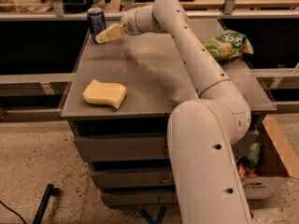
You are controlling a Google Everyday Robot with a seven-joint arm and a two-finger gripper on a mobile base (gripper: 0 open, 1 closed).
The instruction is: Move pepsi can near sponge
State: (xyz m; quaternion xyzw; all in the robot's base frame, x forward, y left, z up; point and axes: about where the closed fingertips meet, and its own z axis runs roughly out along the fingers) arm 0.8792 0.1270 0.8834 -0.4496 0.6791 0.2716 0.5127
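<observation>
One pepsi can (96, 22), upright w/ long axis vertical, stands at the surface's (154, 78) far corner just beyond the gripper (105, 35) tip (open/shut: can't tell), w/ the sponge (104, 93) well apart near the front edge.

The gripper (104, 35), at the far left corner of the table (140, 73), covers the lower right of the pepsi can (95, 18). The robot body (205, 167) runs off the bottom edge; what lies in the cardboard box (276, 158) is unclear.
</observation>
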